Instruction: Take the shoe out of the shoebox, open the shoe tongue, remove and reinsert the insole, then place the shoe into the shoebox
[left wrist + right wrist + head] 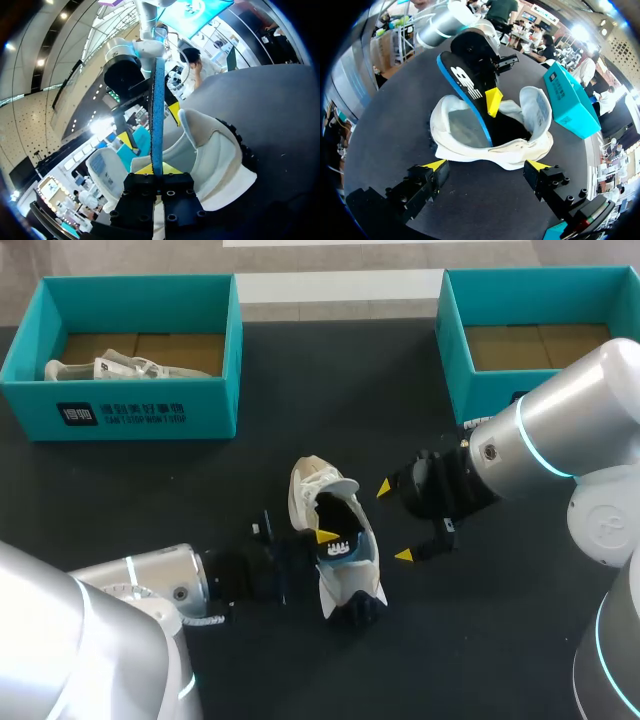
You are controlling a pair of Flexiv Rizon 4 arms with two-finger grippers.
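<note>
Left gripper [160, 170] pinches the insole [158, 115] inside the shoe [217, 160].

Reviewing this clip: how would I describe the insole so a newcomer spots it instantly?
On the black table, between the two teal boxes, lies a white shoe. Standing up out of its opening, clamped in the left gripper's jaws, is the insole. It alone is a thin black sheet with a blue edge, unlike the white shoe around it.
</note>
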